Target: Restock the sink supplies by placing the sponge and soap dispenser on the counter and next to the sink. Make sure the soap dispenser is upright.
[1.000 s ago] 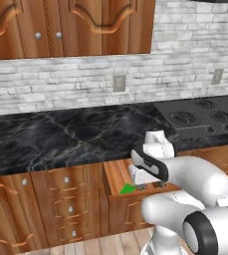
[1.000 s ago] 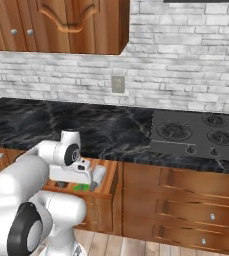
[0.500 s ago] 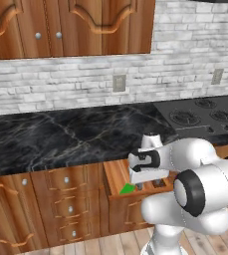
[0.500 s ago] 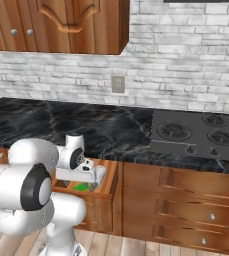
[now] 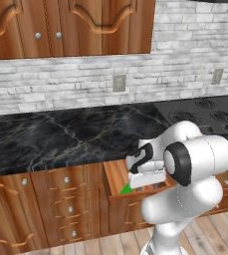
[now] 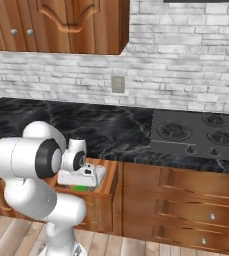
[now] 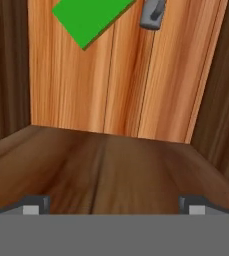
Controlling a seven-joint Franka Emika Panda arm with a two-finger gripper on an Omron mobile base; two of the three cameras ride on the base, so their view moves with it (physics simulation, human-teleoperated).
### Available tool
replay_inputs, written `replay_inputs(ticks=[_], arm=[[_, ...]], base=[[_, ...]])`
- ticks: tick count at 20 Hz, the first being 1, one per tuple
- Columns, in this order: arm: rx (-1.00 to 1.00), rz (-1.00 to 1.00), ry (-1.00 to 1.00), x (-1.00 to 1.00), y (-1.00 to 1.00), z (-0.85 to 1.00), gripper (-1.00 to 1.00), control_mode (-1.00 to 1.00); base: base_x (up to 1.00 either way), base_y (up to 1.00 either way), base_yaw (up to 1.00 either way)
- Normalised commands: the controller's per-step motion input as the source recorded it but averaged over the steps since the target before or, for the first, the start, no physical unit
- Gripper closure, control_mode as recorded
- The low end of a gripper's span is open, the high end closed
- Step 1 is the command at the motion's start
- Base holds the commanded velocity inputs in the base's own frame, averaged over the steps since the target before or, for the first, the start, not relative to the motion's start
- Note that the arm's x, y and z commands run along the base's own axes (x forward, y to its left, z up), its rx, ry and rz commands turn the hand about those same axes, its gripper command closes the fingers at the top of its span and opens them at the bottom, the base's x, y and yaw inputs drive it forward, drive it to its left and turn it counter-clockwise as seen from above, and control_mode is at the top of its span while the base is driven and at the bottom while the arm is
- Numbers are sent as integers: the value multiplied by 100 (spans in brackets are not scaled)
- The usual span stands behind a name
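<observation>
Elbow swung over the open drawer (image 6: 103,186), jaws apart and empty above sponge (image 7: 90,18) and dispenser (image 7: 153,13); neither on tabletop (image 5: 60,134) yet.

No readable text, labels, brands or numbers anywhere: cabinets, brick wall, wall outlets, stove, drawer and robot arm all carry no markings or signs.

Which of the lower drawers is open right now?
The drawer directly under the counter, left of the stovetop, where the gripper is reaching. It is pulled out with the green sponge inside; the other drawers sit flush.
</observation>
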Motion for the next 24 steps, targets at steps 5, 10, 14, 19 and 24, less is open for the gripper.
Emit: replay_inputs(ticks=[5,10,14,19,24], arm=[[0,6,0,-72,0,-24,-100,-100],[0,6,0,-35,0,-1,-100,-100],[2,8,-1,65,0,0,-100,-100],[1,3,-8,42,0,-11,-100,-100],[0,0,-6,5,0,-22,-100,-100]], base=[[0,0,0],[0,0,0],[0,0,0],[0,0,0],[0,0,0]])
